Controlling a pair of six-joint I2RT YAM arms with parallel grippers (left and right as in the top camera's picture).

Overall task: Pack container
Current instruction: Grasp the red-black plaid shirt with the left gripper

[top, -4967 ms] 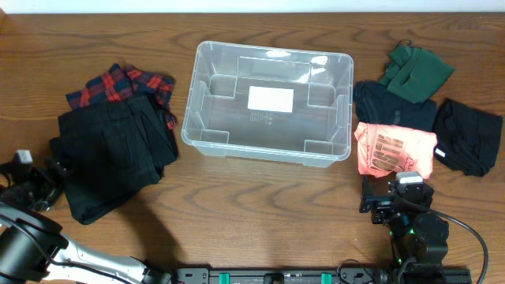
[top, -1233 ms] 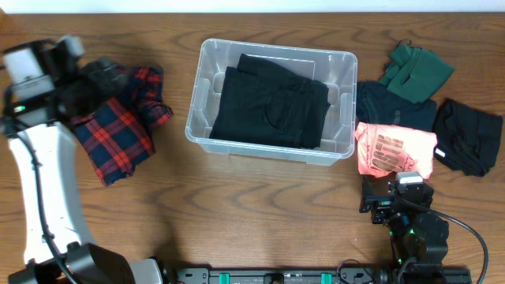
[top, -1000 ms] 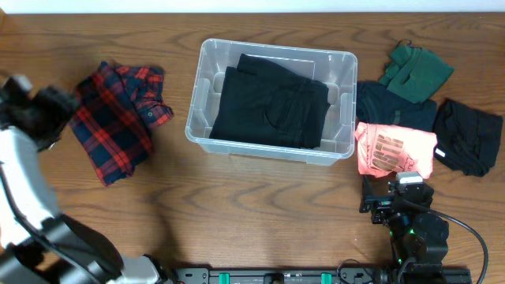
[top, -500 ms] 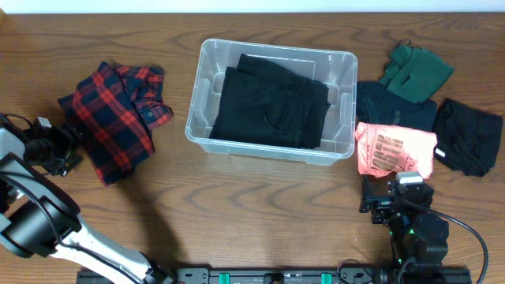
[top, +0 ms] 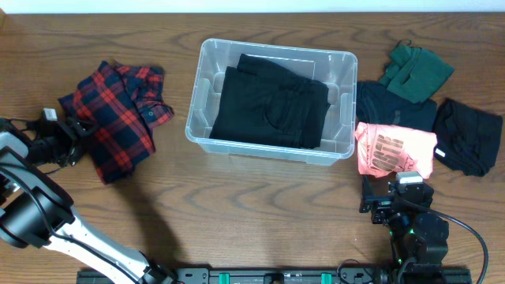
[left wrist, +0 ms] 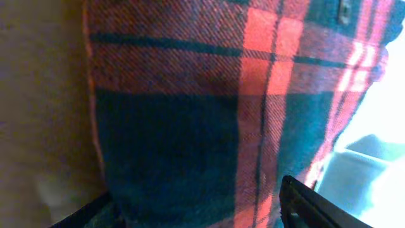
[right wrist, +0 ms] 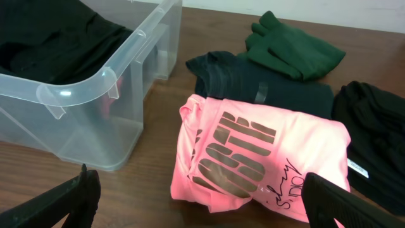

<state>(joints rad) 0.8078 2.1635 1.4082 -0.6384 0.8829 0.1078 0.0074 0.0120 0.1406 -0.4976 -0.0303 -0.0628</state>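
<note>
Overhead, the left gripper [top: 72, 136] is seen at the left edge of the plaid shirt [top: 118, 118], jaws spread wide with cloth between them; a grip cannot be confirmed. The container [top: 194, 110] is set mid-table, a black garment [top: 272, 106] laid inside. The right gripper [right wrist: 197, 183] is held wide apart, empty, near the pink shirt [top: 394, 150].

pink shirt [right wrist: 266, 158], black block print and script, not legible

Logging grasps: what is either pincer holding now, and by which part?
Nothing is held. The left pincer stands open at the plaid shirt's left edge; the right pincer is open, empty.
</note>
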